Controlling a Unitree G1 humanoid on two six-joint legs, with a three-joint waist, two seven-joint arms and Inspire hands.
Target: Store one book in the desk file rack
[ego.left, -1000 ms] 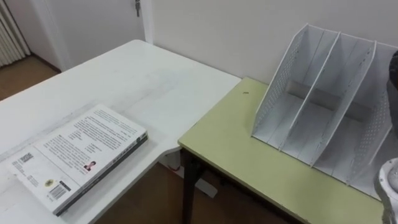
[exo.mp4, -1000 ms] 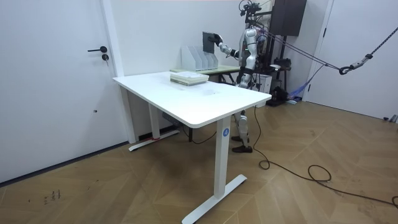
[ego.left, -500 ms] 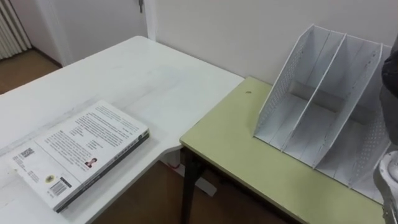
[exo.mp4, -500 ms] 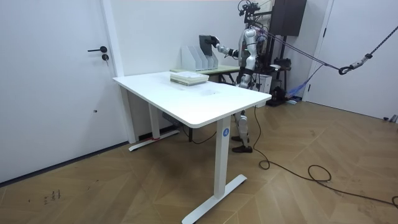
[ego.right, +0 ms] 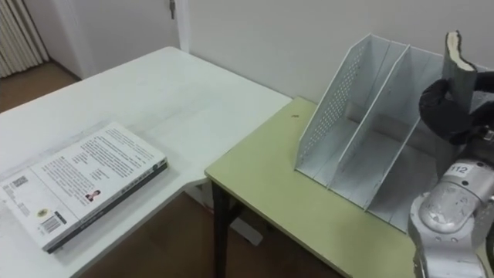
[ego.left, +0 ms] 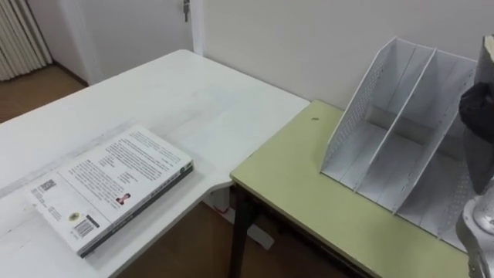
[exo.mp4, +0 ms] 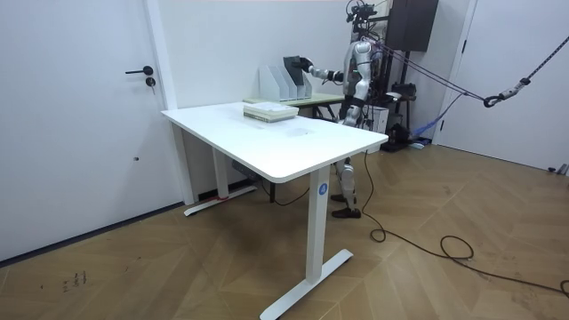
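Note:
A white file rack (ego.right: pixel 347 116) with three slots stands on a green desk (ego.right: pixel 285 185) against the wall. My right hand (ego.right: pixel 451 108) is shut on an upright book (ego.right: pixel 461 66), held over the right end of the rack (ego.left: pixel 394 131). The hand's dark fingers (ego.left: pixel 478 116) curl round the book's lower part. From the room view, the dark book (exo.mp4: pixel 293 64) hangs just above the rack (exo.mp4: pixel 284 83), at the end of my outstretched arm. I stand at the green desk, facing the rack.
A large white table (ego.left: pixel 177 100) adjoins the green desk on my left. A stack of books (ego.left: pixel 112 185) lies flat near its front edge, also seen as the stack (exo.mp4: pixel 269 110) in the room view. A gap shows the floor between the two tables.
The right hand with the book has moved closer to the rack and a little lower. The eye view has shifted slightly.

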